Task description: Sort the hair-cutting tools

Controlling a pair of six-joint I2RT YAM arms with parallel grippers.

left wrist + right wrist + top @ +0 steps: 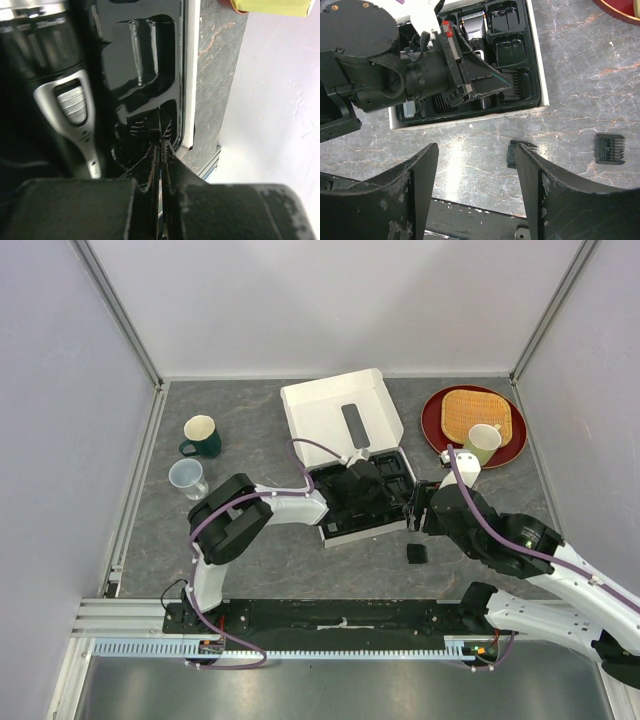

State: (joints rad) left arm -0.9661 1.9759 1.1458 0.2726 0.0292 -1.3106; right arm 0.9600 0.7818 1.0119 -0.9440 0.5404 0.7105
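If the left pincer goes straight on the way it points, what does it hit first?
Probably the black tray, in the pocket beside the clipper; the left pincer looks nearly there, depth unclear.

A robotics lab test cell: plain pale panel walls point(330, 300) in aluminium framing point(118, 310) box in a dark marbled counter point(300, 565), and two robot arms point(250, 515) trailing purple cabling point(312, 441) are bolted to a metal rail point(340, 618) at its near edge

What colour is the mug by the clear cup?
The mug is dark green; top view shows it best.
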